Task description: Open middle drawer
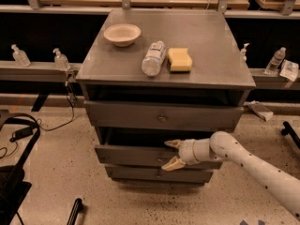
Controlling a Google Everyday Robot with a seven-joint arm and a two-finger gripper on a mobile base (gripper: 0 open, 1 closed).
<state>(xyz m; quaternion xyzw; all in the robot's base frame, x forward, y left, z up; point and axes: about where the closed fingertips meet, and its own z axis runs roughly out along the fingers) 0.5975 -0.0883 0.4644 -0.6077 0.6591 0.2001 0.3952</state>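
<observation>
The gripper (171, 153) sits at the centre of the middle drawer (131, 156) front, its fingers spread wide and holding nothing. The grasp is yet to be made; next it should close there and pull toward the near side.

You see cream fingers (172, 163), spread, on a white arm (253, 165) dotted dark, against the grey middle drawer (131, 154); above them the grey table (211, 36) carries a cream bowl (122, 33), clear bottle (153, 58), yellow sponge (180, 59); beneath them, speckled beige floor (61, 172)

Soft o/h light; gripper (165, 155) at middle drawer (131, 154)
</observation>
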